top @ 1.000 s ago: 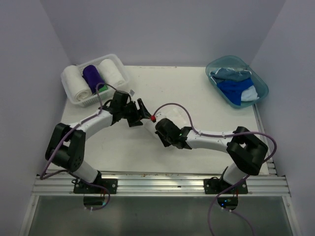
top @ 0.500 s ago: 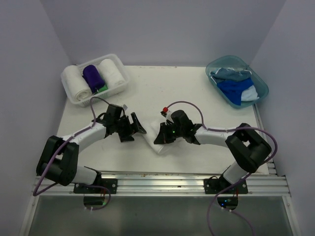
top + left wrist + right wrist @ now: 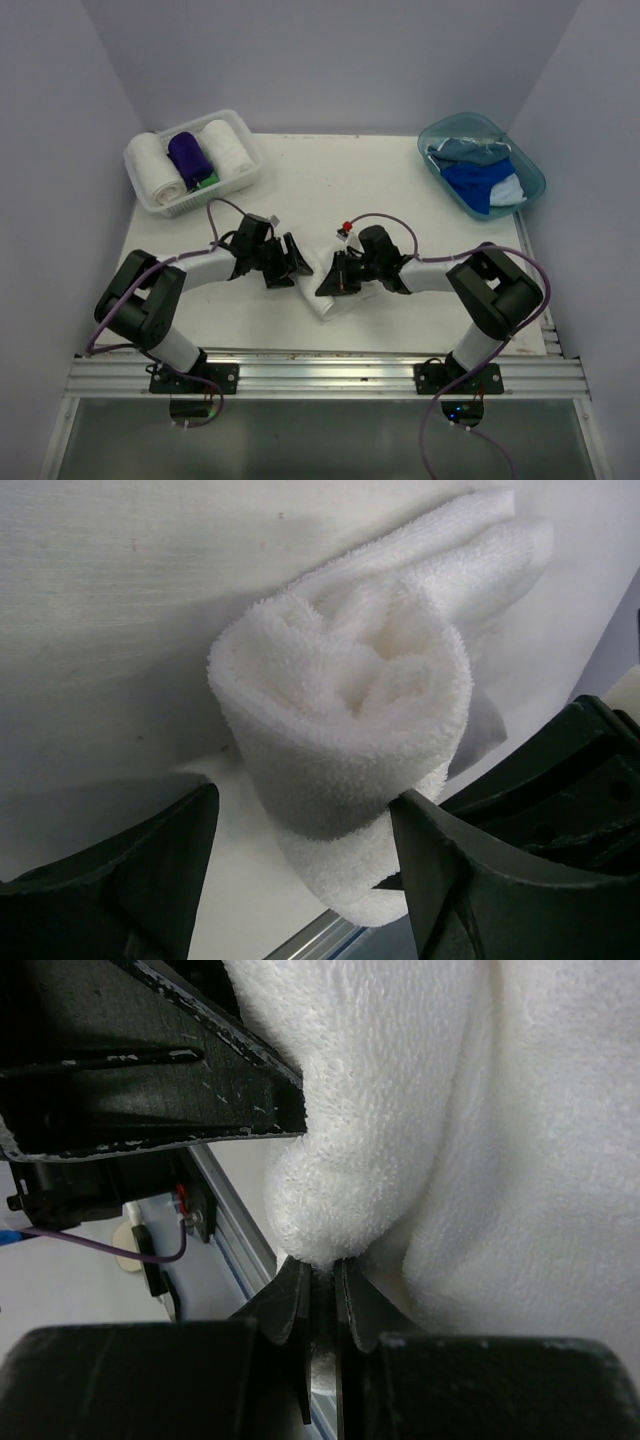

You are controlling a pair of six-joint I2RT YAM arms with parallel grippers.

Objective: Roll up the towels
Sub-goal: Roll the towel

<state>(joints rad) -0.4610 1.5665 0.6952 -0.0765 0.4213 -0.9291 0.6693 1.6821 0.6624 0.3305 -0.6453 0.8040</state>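
Note:
A white towel (image 3: 331,303), partly rolled, lies near the table's front middle. In the left wrist view its rolled end (image 3: 340,695) faces the camera between the jaws of my left gripper (image 3: 300,798). That gripper is open: one finger (image 3: 440,860) touches the roll's side and the other (image 3: 140,865) stands apart. My right gripper (image 3: 322,1270) is shut on a fold of the same towel (image 3: 400,1090) at its other side. In the top view the left gripper (image 3: 292,262) and the right gripper (image 3: 328,279) face each other across the roll.
A white lattice basket (image 3: 243,127) at the back left holds two white rolls (image 3: 155,168), a purple roll (image 3: 189,155) and a bit of green towel (image 3: 208,183). A teal tub (image 3: 465,118) at the back right holds royal blue (image 3: 478,185) and pale blue (image 3: 470,150) towels. The table's metal front rail (image 3: 320,375) is close.
My left gripper drew back to the left, then came right again to the roll's end, its jaws widening and then narrowing. The right gripper kept its pinch and shifted slightly towards the front.

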